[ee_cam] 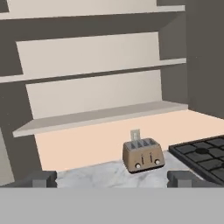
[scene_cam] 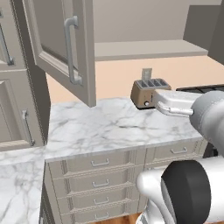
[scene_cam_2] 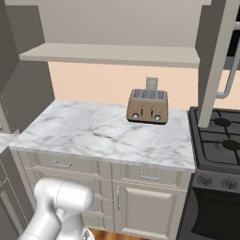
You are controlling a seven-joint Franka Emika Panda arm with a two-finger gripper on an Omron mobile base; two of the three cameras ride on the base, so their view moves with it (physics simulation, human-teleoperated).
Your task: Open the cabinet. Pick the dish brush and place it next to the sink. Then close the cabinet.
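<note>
The cabinet stands open. Its left door (scene_cam: 65, 48) is swung out toward me with its silver bar handle (scene_cam: 71, 50) showing, and its right door (scene_cam_2: 216, 61) hangs open over the stove. The hand view looks into the cabinet's bare shelves (ee_cam: 100, 116), and the bottom shelf (scene_cam: 148, 49) also shows from the left base. The dish brush and the sink are out of view. My gripper (ee_cam: 113, 179) is open, its dark fingertips (ee_cam: 41, 178) far apart with nothing between them, raised above the counter and facing the shelves.
A brown toaster (scene_cam: 146, 92) (scene_cam_2: 147, 107) (ee_cam: 143, 155) sits at the back of the marble counter (scene_cam: 100, 127). A black stove (scene_cam_2: 220, 136) adjoins on the right. Drawer units (scene_cam: 100, 175) run below. A tall cupboard (scene_cam: 13, 87) stands at the left.
</note>
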